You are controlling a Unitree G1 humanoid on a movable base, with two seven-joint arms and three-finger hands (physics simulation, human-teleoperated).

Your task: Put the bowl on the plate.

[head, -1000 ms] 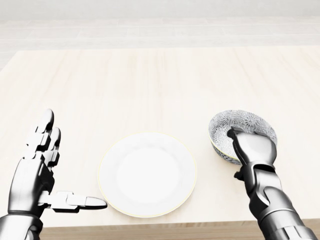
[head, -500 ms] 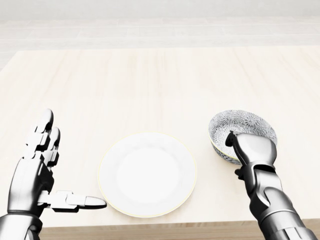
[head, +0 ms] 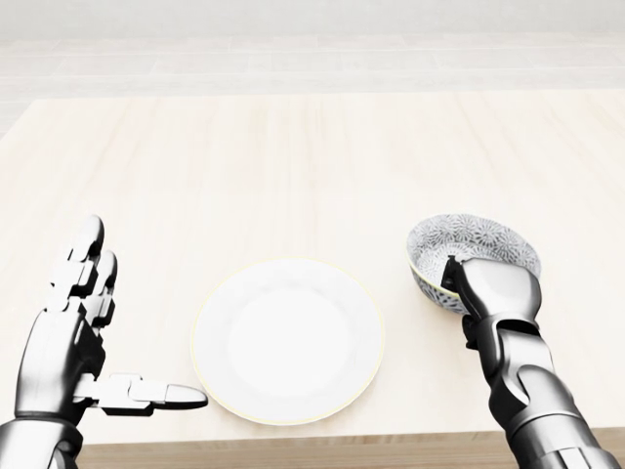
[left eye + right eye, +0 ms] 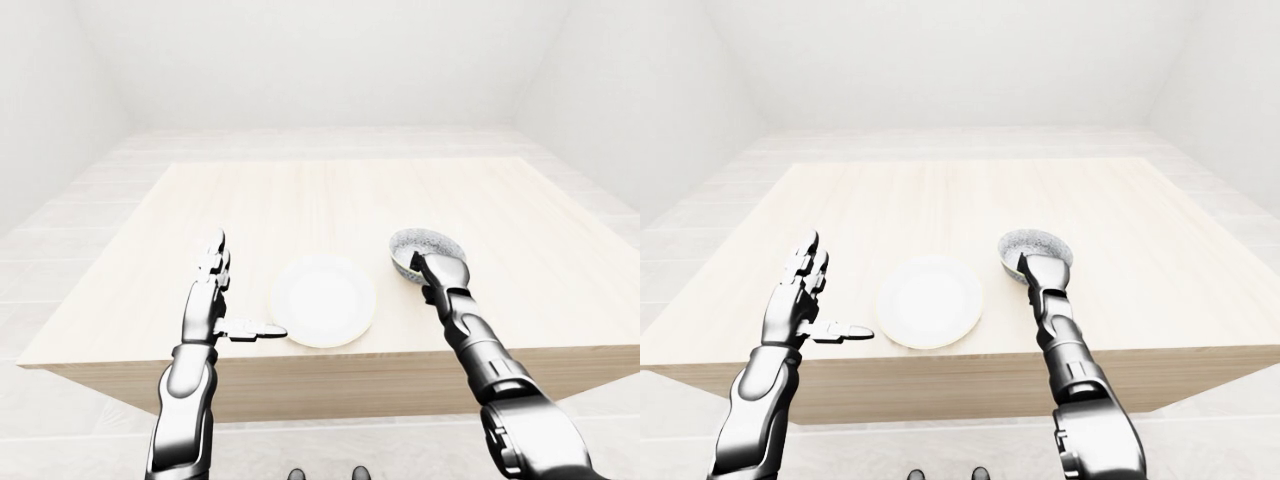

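Left hand (image 3: 68, 342) hovers at the head view's lower left, spread wide: fingers up, thumb stretched rightward toward the plate (image 3: 287, 340) but short of its rim. Plate lies flat on the table (image 3: 293, 147), close to the table's lower edge. Right of the plate and apart from it is the patterned bowl (image 3: 479, 239), over bare wood. My right hand (image 3: 496, 291) pinches the bowl's lower rim, a finger inside, thumb outside; I cannot see the other fingers beneath the hand.
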